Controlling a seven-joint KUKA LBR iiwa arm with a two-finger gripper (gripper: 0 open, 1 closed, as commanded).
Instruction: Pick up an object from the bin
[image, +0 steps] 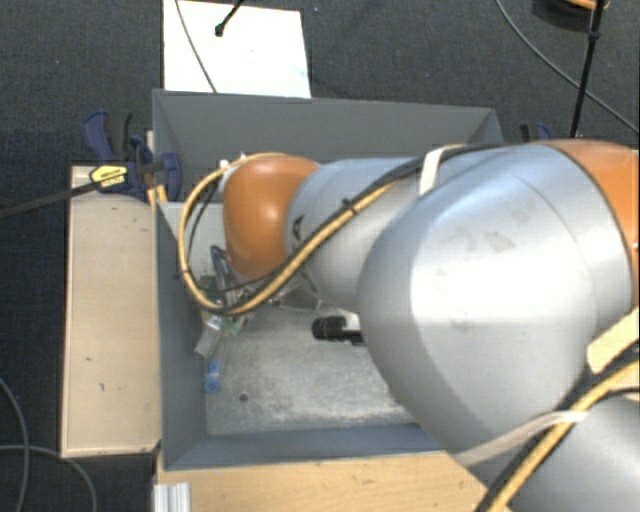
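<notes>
The task looks to be in its early part: the arm (480, 300) reaches from the right low into the bin (178, 420), and nothing is seen lifted out of it. The end of the arm, under the orange cover (258, 215) and the looped cables (190, 250), is at the left side of the bin, close to the left wall. The jaws are below this cover and the arm's own body hides them, so I cannot tell if they are open or closed, or if they touch or hold anything. Nearest to that place lies a pale clear thing (213, 335), just beside the left wall, and its upper end goes under the cables. A little below it on the floor of the bin is a small blue piece (212, 380), apart from the arm. A short black thing (335, 328) lies more to the middle, at the edge of the arm's big grey body. In my judgement the pale clear thing is the likely one, but this is not sure. The grasp, the lift and the carrying out are left to do.
</notes>
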